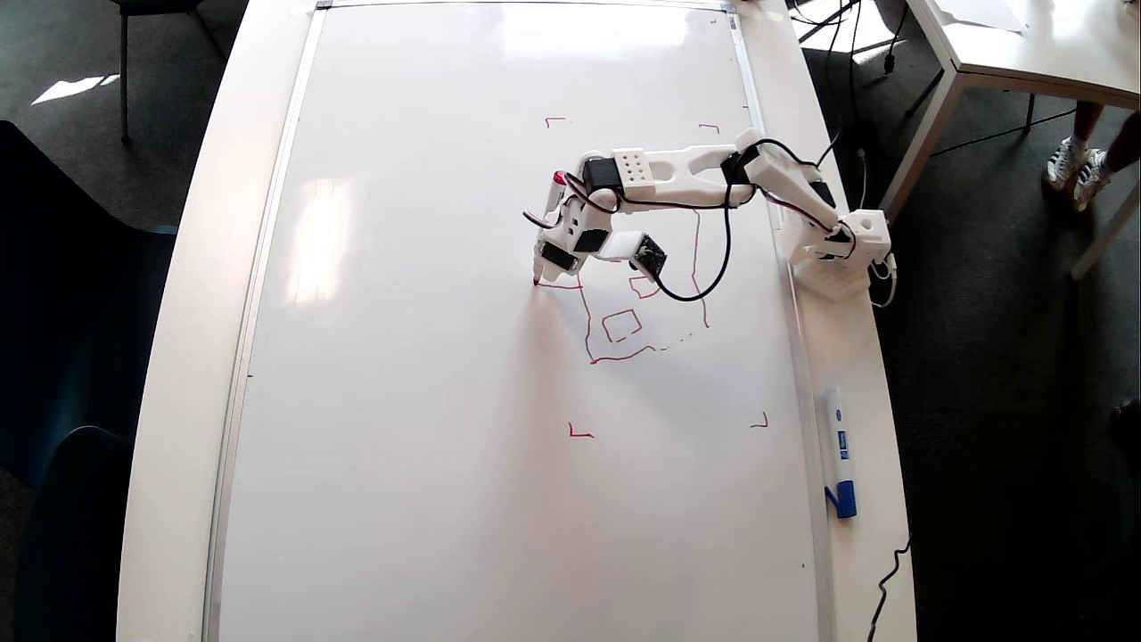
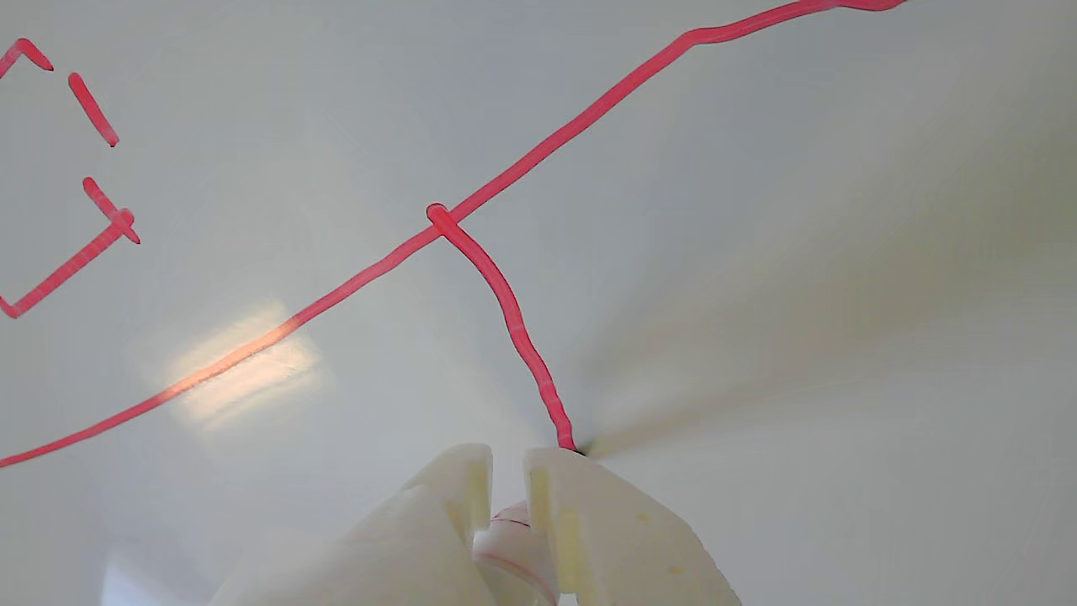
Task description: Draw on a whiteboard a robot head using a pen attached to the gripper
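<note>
We see the whiteboard [image 1: 428, 401] filling most of the white table [image 1: 178, 357] in the overhead view, silver frame along its edges, glare patches on the left half. Four small red corner marks [image 1: 579, 433] box off a zone in the right half of the board.

The arm [image 1: 704, 174] is based on the right table rim, just off the board frame, and reaches left across the board, black cable looping under it.

The robot head [image 1: 624, 330] sits inside the marked zone, partly under the arm: wobbly red outline, bottom edge fading into dots on the right, one small square clear in the middle, another partly hidden by the wrist. A short red stalk runs left from the outline's left side to the pen tip. In the wrist view the same stalk [image 2: 505, 311] branches off a long outline stroke and ends right at the fingers; part of a small square shows at far left.

A marker with a blue cap [image 1: 838, 455] lies on the right rim, apart from the arm and nearer the bottom of the overhead view.

The gripper [image 1: 560, 245] is at the left end of the arm; in the wrist view [image 2: 507, 471] its fingers [image 2: 580, 522] are clamped around the pen [image 2: 509, 547], a narrow gap between their tips.

The pen [image 1: 549, 227] stands steeply, red end up, tip touching the board at the stalk's left end, left of the head outline.
</note>
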Available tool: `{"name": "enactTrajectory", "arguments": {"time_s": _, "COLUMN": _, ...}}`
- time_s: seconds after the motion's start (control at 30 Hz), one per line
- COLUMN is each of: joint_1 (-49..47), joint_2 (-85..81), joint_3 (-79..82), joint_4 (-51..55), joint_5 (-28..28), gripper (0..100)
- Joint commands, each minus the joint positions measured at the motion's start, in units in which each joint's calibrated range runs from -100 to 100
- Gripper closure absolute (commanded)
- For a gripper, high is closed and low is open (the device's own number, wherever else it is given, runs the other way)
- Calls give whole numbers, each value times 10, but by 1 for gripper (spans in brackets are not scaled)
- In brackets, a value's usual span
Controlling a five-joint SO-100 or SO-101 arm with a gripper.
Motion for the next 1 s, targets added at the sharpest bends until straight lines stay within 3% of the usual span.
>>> {"name": "enactTrajectory", "arguments": {"time_s": 0.0, "joint_1": 4, "joint_2": 11, "joint_3": -9, "joint_4": 4, "joint_5": 2, "gripper": 99}}
{"name": "enactTrajectory", "arguments": {"time_s": 0.57, "joint_1": -37, "joint_2": 12, "joint_3": -3, "joint_4": -31, "joint_5": -14, "gripper": 99}}
{"name": "enactTrajectory", "arguments": {"time_s": 0.97, "joint_1": 4, "joint_2": 14, "joint_3": 0, "joint_4": -57, "joint_5": -14, "gripper": 99}}
